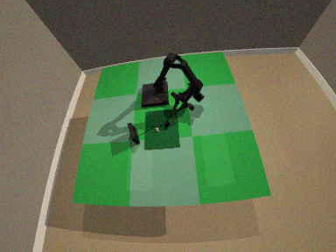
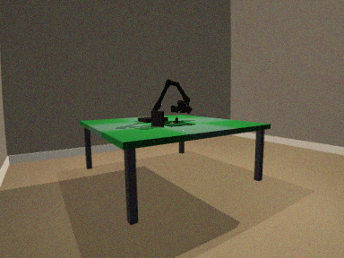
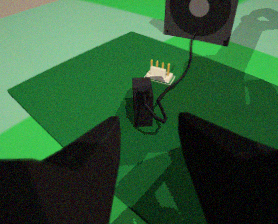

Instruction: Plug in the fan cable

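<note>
- A dark grey wall (image 1: 175,17) (image 2: 112,49) meets paler, brownish-grey walls at its corners.
- White baseboard (image 1: 262,51) (image 2: 291,142) runs along the walls.
- Tan floor (image 1: 271,114) (image 2: 202,197) lies around the desk (image 1: 232,171) (image 2: 224,122), its top checkered bright and pale green.
- Dark legs stand under the desk's corners.
- Light casts broad, overlapping shadows beyond the desk's edges.
</note>
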`<state>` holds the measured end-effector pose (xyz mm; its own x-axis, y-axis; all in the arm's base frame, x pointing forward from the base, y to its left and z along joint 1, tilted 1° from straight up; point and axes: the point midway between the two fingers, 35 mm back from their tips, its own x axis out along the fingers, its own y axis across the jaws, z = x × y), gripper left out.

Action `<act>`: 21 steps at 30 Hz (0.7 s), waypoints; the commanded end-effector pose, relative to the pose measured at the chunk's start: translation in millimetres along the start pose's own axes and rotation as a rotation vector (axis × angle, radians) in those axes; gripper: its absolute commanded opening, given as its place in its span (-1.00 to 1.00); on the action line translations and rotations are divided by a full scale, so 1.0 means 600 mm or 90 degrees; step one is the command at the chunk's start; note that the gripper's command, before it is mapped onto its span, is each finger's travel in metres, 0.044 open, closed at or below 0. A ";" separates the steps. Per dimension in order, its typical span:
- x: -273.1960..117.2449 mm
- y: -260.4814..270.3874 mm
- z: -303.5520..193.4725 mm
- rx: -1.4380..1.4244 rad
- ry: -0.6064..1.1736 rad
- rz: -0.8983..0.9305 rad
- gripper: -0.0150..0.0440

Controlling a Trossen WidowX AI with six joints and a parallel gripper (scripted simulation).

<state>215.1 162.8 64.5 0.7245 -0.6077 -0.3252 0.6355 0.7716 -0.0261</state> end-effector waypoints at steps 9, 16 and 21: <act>0.008 -0.017 0.012 -0.020 0.098 -0.093 0.78; 0.020 -0.028 0.016 -0.040 0.206 -0.153 1.00; 0.025 -0.033 0.020 -0.050 0.288 -0.178 1.00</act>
<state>215.2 136.8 68.0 0.3874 -0.6912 -0.6101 0.7534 0.6188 -0.2227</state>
